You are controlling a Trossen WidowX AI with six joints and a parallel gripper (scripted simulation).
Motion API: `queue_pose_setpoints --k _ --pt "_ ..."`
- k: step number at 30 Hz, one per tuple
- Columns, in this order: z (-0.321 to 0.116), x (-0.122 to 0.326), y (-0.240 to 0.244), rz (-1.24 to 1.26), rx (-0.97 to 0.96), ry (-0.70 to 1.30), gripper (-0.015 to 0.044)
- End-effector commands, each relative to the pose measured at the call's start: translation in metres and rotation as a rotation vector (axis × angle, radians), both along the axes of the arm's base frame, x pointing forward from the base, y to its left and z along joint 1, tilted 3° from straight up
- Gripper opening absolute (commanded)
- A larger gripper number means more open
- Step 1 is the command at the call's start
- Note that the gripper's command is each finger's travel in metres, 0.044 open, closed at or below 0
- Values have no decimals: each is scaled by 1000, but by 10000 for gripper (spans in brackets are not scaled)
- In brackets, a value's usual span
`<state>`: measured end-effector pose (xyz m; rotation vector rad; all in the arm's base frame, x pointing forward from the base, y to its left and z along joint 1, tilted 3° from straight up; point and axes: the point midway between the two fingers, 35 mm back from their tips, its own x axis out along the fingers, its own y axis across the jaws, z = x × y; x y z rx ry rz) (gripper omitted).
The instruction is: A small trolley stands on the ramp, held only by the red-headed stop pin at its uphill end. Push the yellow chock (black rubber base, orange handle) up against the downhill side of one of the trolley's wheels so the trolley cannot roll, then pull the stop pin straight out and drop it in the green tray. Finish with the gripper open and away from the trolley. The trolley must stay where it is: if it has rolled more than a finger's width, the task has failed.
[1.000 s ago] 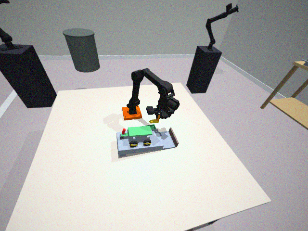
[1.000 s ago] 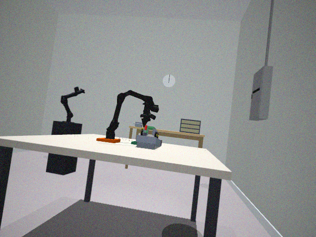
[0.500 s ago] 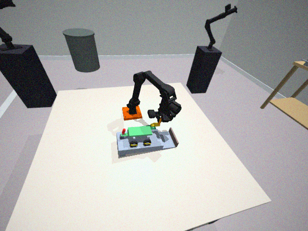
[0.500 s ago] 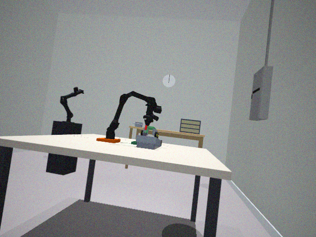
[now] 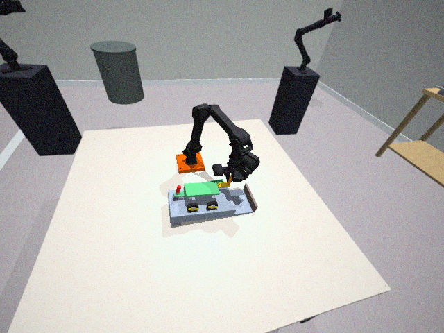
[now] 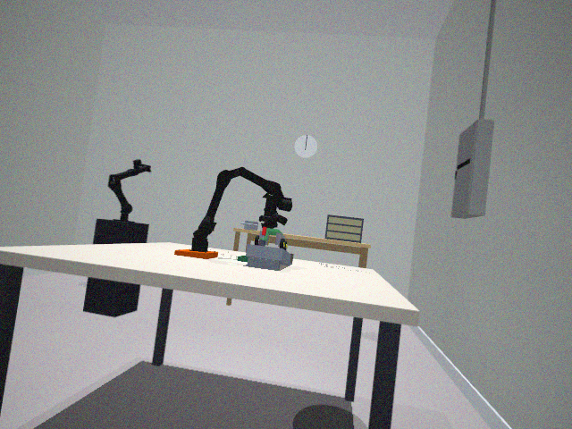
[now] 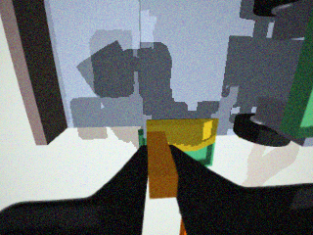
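My gripper [image 5: 230,177] [image 7: 156,150] is shut on the orange handle of the yellow chock [image 5: 223,184] [image 7: 182,131]. The chock hangs beyond the trolley's downhill end, over the ramp's arm-side edge. In the wrist view a gap shows between it and the nearest black wheel [image 7: 250,131]. The green-topped trolley [image 5: 201,189] [image 7: 304,105] stands on the grey-blue ramp [image 5: 200,216] [image 6: 266,256] [image 7: 201,64]. The red-headed stop pin [image 5: 178,188] [image 6: 264,231] is upright at its uphill end. The green tray [image 6: 241,258] [image 7: 210,159] lies beside the ramp, partly hidden by the chock.
A brown end board [image 5: 250,198] [image 7: 35,73] stands across the ramp's low end. The arm's orange base plate [image 5: 182,166] [image 6: 196,253] is behind the ramp. The arm arches above the tray side. Two other arms on black pedestals stand off the table.
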<state>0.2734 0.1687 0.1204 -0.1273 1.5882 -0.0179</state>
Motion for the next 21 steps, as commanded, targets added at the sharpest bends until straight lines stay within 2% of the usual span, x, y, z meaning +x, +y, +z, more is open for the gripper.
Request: queue_pose_setpoints --k 1,9,21 --pt "-10 -1 -3 6 -10 3 0" --pt "-28 -1 -7 6 -10 3 0" --pt "-25 0 -14 6 -11 2 0"
